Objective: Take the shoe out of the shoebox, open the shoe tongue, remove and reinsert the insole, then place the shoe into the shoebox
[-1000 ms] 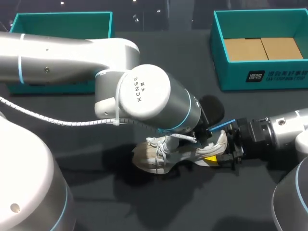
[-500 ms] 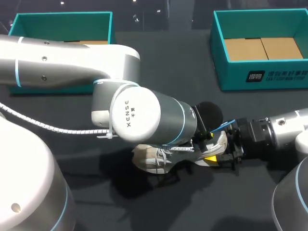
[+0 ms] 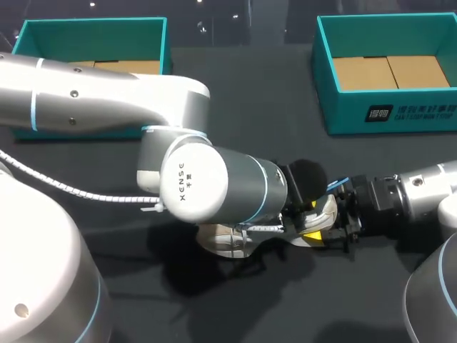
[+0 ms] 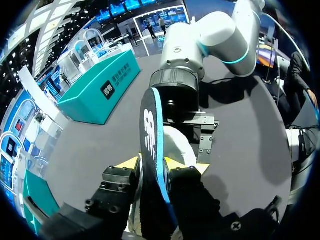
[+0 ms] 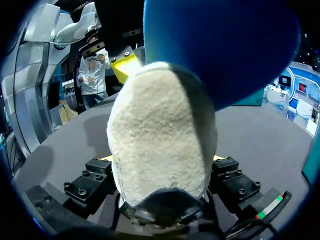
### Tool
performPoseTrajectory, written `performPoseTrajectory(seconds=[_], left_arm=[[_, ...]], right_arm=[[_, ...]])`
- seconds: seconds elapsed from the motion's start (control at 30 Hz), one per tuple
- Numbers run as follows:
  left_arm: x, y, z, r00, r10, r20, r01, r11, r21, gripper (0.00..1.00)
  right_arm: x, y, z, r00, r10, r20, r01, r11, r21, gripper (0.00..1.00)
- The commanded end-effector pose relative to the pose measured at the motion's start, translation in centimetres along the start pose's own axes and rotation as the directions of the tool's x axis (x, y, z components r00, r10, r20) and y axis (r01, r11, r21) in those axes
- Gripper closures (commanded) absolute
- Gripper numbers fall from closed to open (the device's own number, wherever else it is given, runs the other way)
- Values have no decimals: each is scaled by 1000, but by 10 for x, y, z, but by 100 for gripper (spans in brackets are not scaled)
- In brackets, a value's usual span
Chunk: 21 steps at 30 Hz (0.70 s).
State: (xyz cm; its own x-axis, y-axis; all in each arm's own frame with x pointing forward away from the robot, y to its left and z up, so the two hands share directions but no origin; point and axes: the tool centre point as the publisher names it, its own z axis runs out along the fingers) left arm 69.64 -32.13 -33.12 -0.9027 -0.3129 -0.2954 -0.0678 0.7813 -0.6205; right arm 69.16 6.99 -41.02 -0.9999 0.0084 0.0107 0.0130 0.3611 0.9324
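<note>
Shoe (image 3: 227, 241) sits on the dark counter (image 3: 250, 93) near the middle, toe toward our left side and heel toward the right arm. In the head view the left arm's wrist covers most of it. We see only the pale toe and the heel.

Right end effector (image 5: 161, 158): its fingers stand on either side of the heel and press against it, so it holds the shoe by the heel. In the right wrist view the suede heel fills the gap, and the yellow tips show only as slivers at each side.

Left end effector (image 4: 152, 164): narrow, clamped on the insole (image 4: 150, 125). The insole stands on edge between the two yellow tips, black face with a blue rim, and runs out ahead of the fingers toward the right arm's wrist. Its blue underside fills the space above the heel in the right wrist view. We cannot tell how much of it sits inside the shoe.

Right shoebox (image 3: 400, 114), teal with a brown cardboard floor, stands at the far right of the counter. Left shoebox (image 3: 93, 28) stands at the far left, partly behind the left arm. Both are well apart from the shoe.
</note>
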Motion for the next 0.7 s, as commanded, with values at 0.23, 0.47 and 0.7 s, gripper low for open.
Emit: performPoseTrajectory(seconds=[0.23,0.47,0.7], left_arm=[[-3,5,8,1000,-7,1,7,1000,-6,69],[-2,-1,14,999,-32,-27,31,999,-17,100],[-4,-22,3,997,-47,-59,44,998,-42,100]], right_arm=[[1,0,3,1000,0,3,0,1000,2,100],[1,0,3,1000,0,3,0,1000,2,100],[1,0,3,1000,0,3,0,1000,2,100]])
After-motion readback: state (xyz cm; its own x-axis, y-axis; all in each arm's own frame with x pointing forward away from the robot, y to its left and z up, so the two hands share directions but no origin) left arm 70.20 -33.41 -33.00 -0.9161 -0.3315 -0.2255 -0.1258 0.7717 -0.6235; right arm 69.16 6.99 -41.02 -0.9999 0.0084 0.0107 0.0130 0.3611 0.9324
